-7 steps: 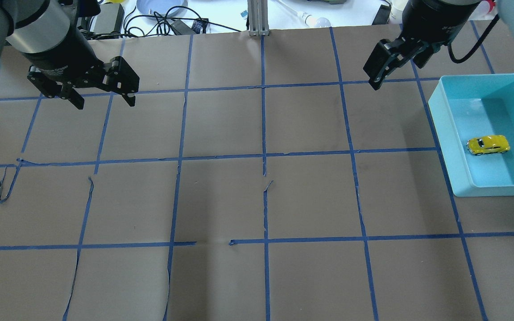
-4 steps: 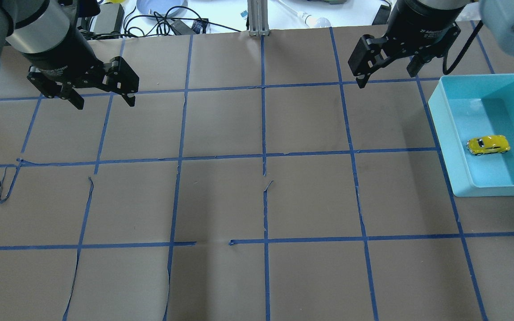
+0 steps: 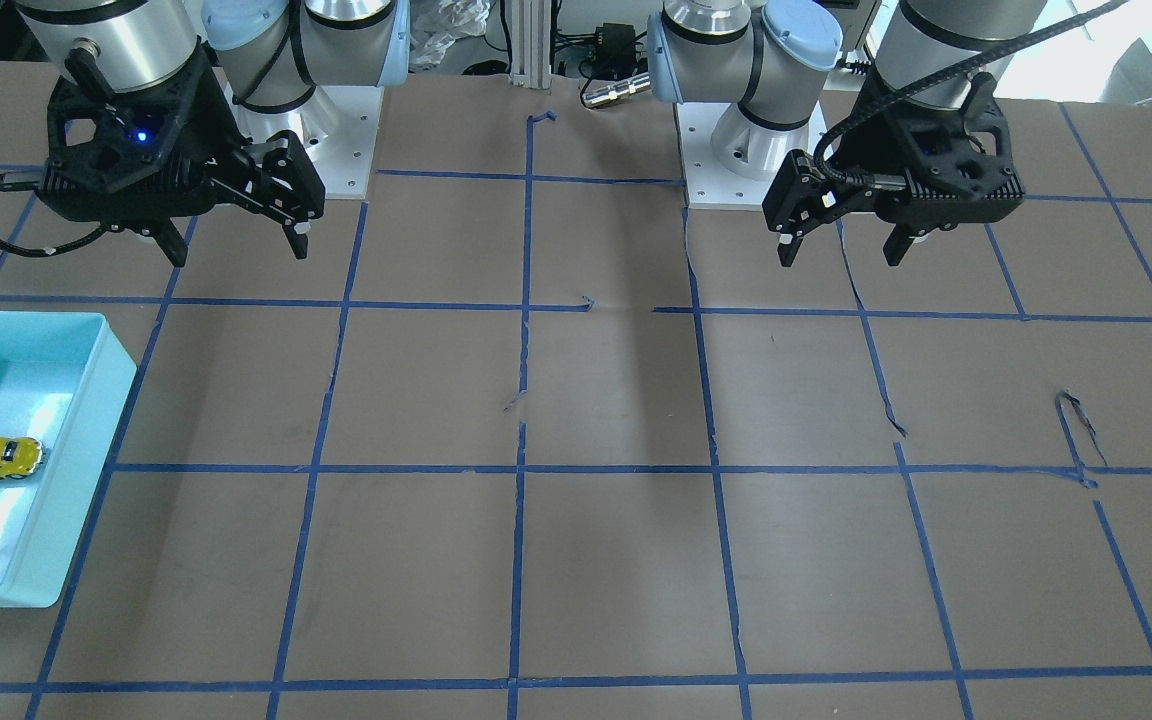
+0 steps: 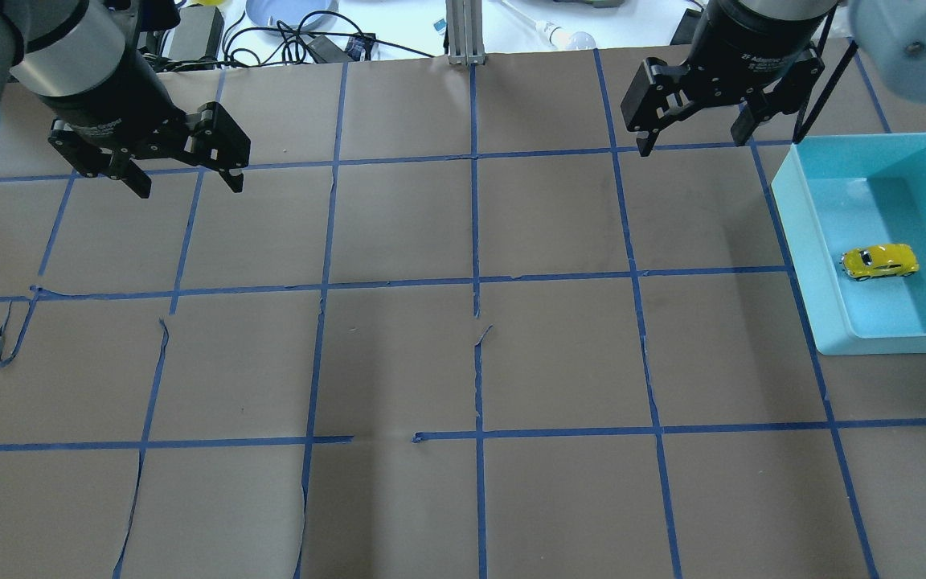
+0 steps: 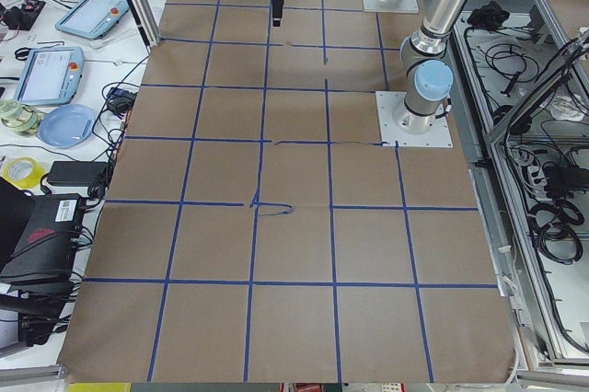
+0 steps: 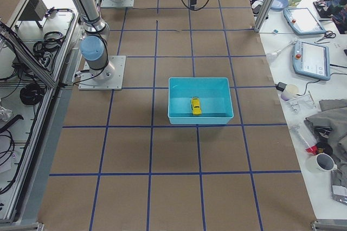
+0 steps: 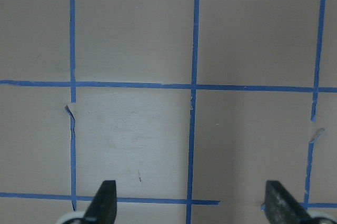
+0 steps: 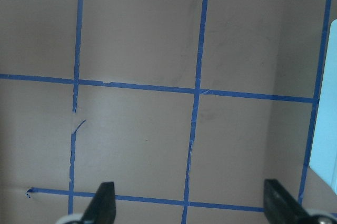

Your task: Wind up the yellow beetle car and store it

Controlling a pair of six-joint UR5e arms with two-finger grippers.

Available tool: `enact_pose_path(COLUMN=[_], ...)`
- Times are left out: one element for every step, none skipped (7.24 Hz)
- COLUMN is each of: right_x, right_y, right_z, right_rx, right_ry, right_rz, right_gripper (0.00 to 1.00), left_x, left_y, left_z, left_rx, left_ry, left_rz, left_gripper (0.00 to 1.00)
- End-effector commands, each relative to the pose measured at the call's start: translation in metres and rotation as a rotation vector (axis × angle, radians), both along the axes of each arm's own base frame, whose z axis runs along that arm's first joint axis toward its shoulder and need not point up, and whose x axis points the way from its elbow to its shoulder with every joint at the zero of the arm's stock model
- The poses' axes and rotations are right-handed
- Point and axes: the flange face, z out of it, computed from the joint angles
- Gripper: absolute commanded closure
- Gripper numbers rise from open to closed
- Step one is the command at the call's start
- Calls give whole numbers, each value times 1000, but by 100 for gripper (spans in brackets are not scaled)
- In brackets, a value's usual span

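Brown taped table (image 4: 399, 362) carries a turquoise bin (image 4: 805, 257).

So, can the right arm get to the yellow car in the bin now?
Probably yes. The yellow beetle car lies alone in the open-topped bin. Nothing covers it, and the right gripper hangs open above the table near the bin.

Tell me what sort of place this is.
Probably a robotics lab workcell. The left pincer and right pincer hang open over a table gridded in blue tape, and a teach pendant lies beside it.
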Motion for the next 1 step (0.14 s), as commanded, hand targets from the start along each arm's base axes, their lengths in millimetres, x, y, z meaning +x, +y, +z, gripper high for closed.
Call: enact_pose_path(right_x=[-1], right_y=[-2], right_z=[-1], right_rx=[2], right_ry=[13], right_rz=[-19], right_gripper=[0], left_x=[0], left_y=[0], left_z=[0], left_rx=[1], left_ry=[0], left_rz=[-2], left_gripper=[0])
